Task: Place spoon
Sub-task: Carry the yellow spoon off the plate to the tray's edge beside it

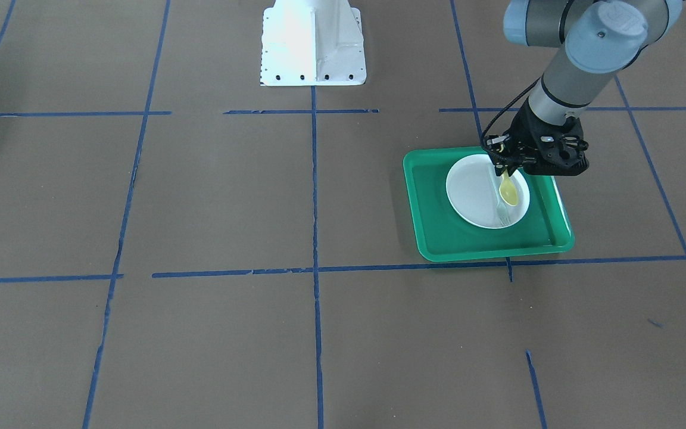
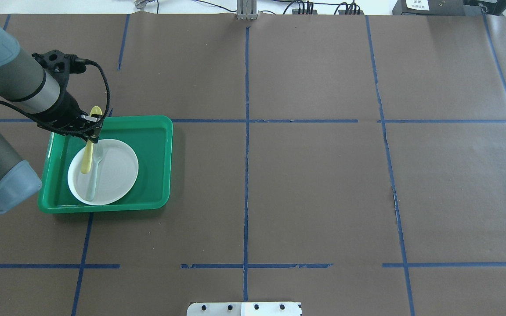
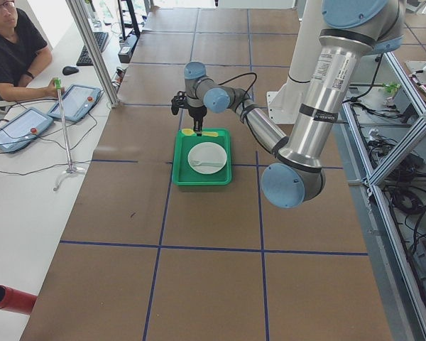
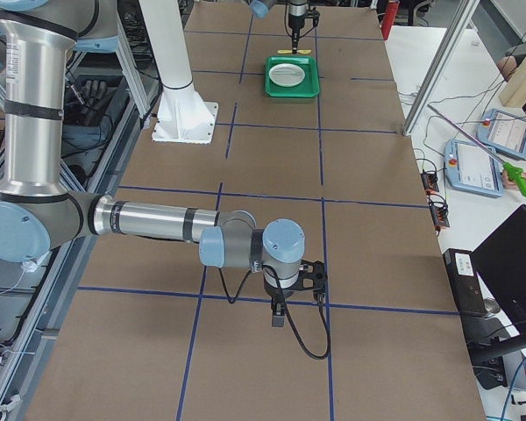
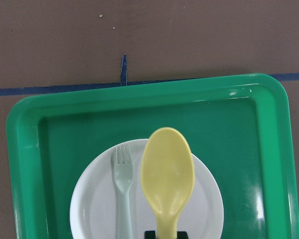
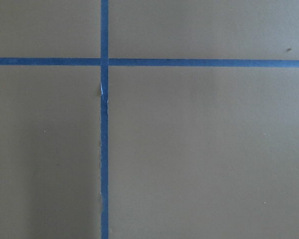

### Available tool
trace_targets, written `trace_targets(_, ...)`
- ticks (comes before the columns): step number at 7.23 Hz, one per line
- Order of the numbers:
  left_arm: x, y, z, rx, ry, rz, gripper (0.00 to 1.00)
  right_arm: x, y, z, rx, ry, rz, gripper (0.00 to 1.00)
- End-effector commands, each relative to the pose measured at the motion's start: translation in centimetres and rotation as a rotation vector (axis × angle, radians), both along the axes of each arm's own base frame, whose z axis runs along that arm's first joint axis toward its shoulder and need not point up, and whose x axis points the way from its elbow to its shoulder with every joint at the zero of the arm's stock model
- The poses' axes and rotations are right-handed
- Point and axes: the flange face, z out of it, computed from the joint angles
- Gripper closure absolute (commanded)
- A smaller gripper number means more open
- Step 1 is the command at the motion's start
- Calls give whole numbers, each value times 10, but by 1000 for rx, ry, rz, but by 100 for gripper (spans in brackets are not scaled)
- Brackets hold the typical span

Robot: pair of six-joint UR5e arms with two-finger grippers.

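Brown paper crossed by blue tape covers the worktop (image 2: 305,184). At its left end, a green tray (image 5: 139,114) holds a white plate (image 5: 204,199). A pale fork (image 5: 123,199) lies on the plate. Well above the plate, beside the fork, my left fingers (image 5: 150,235) are clamped on the yellow spoon (image 5: 167,174), held level. I should lower it straight, parallel to the fork, and release only once it rests. My right fingers (image 4: 279,316) are well away from the plate; whether they are apart or together, I cannot tell.

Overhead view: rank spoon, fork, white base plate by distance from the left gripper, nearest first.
1. spoon: held in the left gripper, over the tray's left part.
2. fork: lying on the plate, just right of the spoon.
3. white base plate: bottom edge, mid-table.
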Motion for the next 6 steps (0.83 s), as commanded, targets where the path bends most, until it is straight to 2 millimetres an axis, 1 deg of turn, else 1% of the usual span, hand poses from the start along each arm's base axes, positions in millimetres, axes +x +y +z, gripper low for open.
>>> trace_targets(1, 33, -9, -35, -74, 43, -48, 100, 0, 0, 0, 1, 0, 0, 0)
trace_targets(2, 52, 3, -40, -95, 65, -40, 100, 0, 0, 0, 0, 0, 0, 0)
trace_targets(3, 64, 1, -31, -102, 75, -45, 100, 0, 0, 0, 0, 0, 0, 0)
trace_targets(4, 88, -3, -8, -102, 72, -26, 100, 0, 0, 0, 0, 0, 0, 0)
trace_targets(5, 111, 0, 10, -103, 67, -1, 100, 0, 0, 0, 0, 0, 0, 0)
trace_targets(6, 131, 8, 24, -128, 62, 9, 100, 0, 0, 0, 0, 0, 0, 0)
